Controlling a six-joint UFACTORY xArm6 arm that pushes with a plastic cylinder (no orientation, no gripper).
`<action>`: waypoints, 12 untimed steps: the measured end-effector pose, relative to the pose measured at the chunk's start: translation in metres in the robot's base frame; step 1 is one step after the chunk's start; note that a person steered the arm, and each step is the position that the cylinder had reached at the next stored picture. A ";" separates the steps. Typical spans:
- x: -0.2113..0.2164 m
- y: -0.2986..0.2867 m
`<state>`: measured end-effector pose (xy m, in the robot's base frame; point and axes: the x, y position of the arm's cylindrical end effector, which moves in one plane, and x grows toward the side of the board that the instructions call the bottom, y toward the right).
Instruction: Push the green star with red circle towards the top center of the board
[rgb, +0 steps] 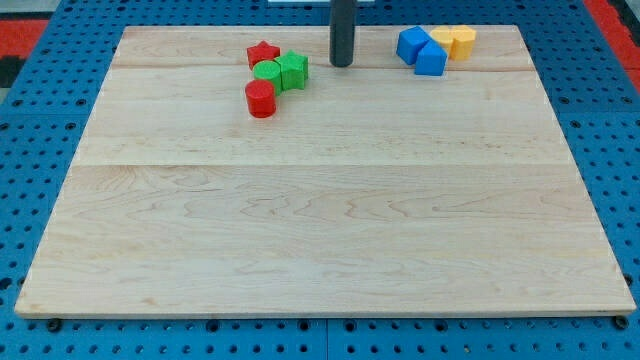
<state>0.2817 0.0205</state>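
Observation:
The green star (294, 70) lies near the view's top, left of centre, touching a green circle (267, 72) on its left. The red circle (260, 99) stands just below the green circle. A red star (263, 53) sits above the green circle. My tip (342, 64) rests on the board to the right of the green star, a short gap away, not touching any block.
Two blue blocks (421, 51) and two yellow blocks (453, 41) cluster at the view's top right. The wooden board (320, 220) lies on a blue pegboard; a red area shows at the top corners.

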 end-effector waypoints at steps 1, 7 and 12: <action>0.080 -0.001; 0.060 -0.110; 0.038 -0.091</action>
<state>0.3197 -0.0707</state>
